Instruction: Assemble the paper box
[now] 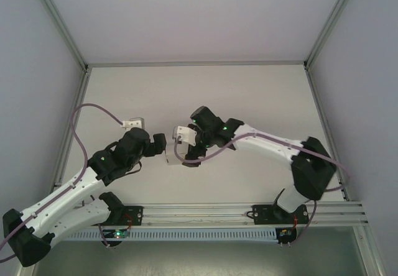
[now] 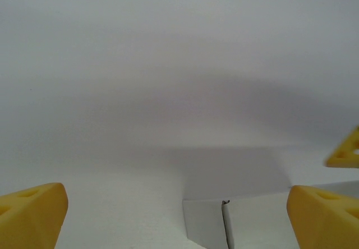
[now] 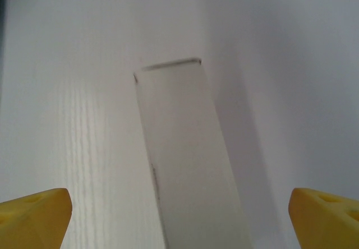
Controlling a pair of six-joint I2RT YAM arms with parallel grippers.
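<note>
White card, the paper box [image 3: 185, 148] stands near the tabletop's middle, between the left gripper [image 2: 179, 218] and the right gripper [image 3: 179, 218], both with jaws spread and gripping nothing. It looks mostly formed. The next move probably calls for steadying one wall and pressing any loose flap shut.

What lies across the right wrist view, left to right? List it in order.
yellow fingertip → paper box, standing clear of both fingertips → other yellow fingertip
</note>
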